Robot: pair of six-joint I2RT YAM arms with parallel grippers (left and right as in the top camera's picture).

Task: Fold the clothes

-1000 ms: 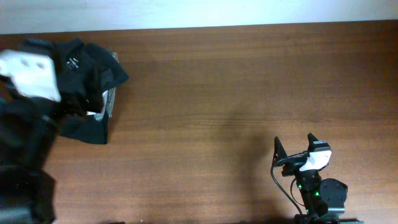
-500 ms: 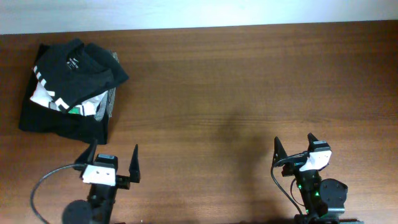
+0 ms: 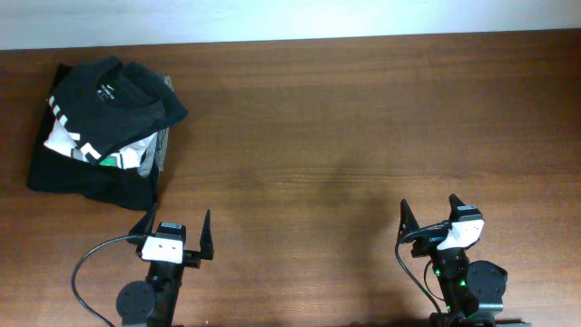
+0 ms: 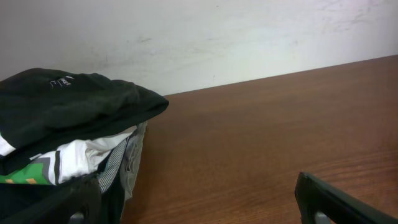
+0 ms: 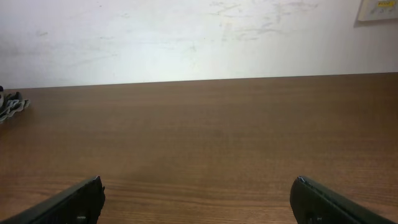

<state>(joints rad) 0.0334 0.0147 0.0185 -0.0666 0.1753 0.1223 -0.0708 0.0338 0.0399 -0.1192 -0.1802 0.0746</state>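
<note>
The dark near-black T-shirt [image 3: 113,98] lies folded on top of a pile at the table's far left, its small pale neck label facing up. It also shows in the left wrist view [image 4: 68,102], draped over the pile. My left gripper [image 3: 172,232] is open and empty near the front edge, just in front of the pile; its fingers frame bare table in the left wrist view [image 4: 199,205]. My right gripper [image 3: 428,216] is open and empty at the front right, over bare wood in the right wrist view [image 5: 199,199].
Under the dark T-shirt lie a white tee with green print [image 3: 109,156] [image 4: 81,155] and a black folded garment [image 3: 91,182]. A grey striped cloth [image 3: 163,141] pokes out at the pile's right side. A pale wall [image 5: 186,37] runs behind the wooden table [image 3: 345,127].
My left arm has pulled back from over the pile to the front edge, then shifted slightly right. The pile now shows uncovered. The right arm has not moved.
</note>
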